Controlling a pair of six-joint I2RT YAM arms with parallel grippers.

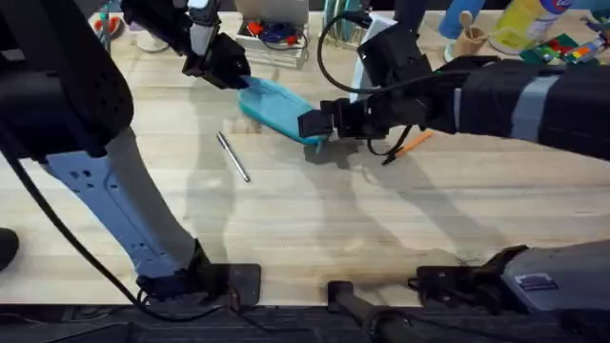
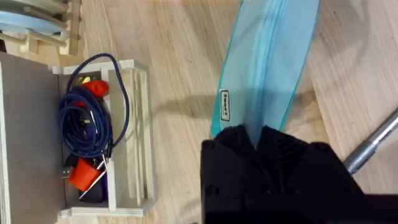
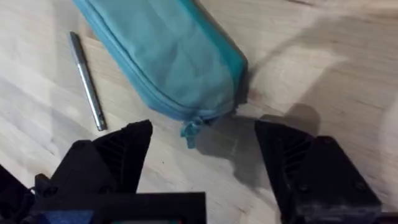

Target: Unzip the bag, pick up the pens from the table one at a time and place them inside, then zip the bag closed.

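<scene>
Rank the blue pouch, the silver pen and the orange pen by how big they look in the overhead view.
1. Blue pouch, clearly largest.
2. Silver pen.
3. Orange pen, though the right arm hides part of it, so its rank against the silver pen is unsure.

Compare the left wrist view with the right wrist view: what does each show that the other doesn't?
Left wrist alone: a wooden tray holding a coiled blue cable, and the left gripper shut on one end of the bag. Right wrist alone: the right gripper open, straddling the zipper pull tab at the bag's other end. Both: the turquoise bag, the silver pen and the table.
</scene>
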